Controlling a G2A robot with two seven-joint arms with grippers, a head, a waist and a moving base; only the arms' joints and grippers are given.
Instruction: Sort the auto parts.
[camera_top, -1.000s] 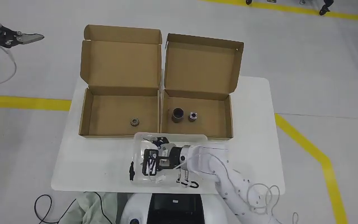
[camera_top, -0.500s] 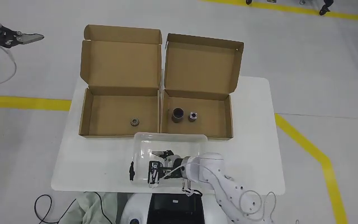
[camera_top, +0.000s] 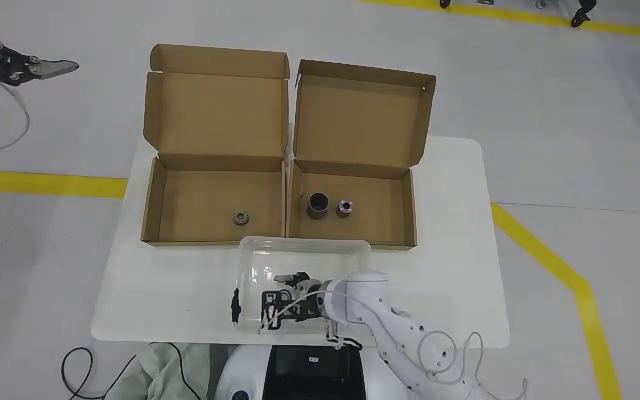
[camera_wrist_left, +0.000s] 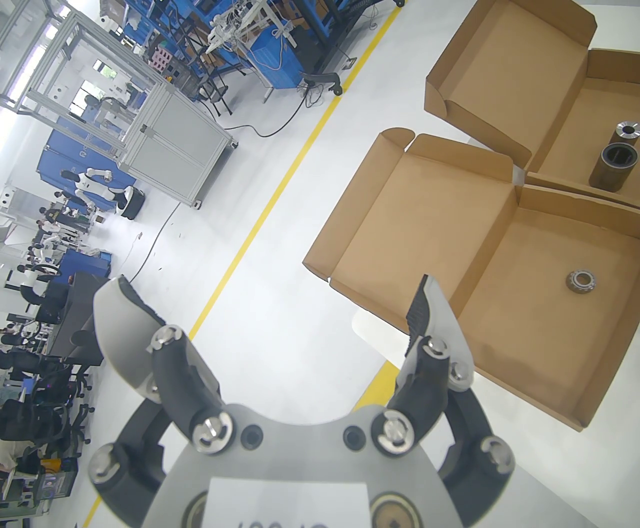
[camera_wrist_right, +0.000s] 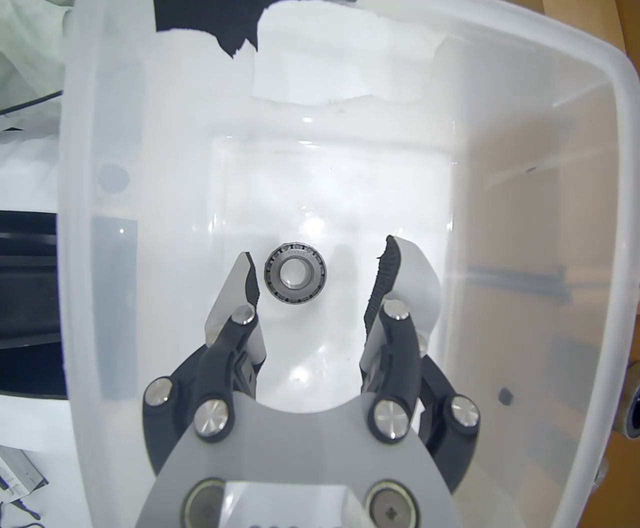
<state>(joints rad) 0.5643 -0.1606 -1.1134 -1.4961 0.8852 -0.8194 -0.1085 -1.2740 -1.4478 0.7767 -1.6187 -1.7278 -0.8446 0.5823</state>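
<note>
Steel-grey, the bearing (camera_wrist_right: 295, 274) lies flat on the floor of the clear bin (camera_wrist_right: 590, 100) with its bore pointing up. It sits between the spread fingers (camera_wrist_right: 385, 280) of the right gripper (camera_wrist_right: 320, 260), much closer to one finger than the other. The left gripper (camera_wrist_left: 274, 295), also spread and empty, hangs well away beyond the table, so the right arm is nearer.

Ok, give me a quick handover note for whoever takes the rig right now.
Right claw: open, down in the clear bin, straddling a loose bearing lying flat; not gripped yet.
Left claw: open, empty, out past the left box.
Done: one sorted bearing in the left box; dark sleeve and small silver bushing in the right box.
Left: grip the loose bearing, probably for the left box.
</note>
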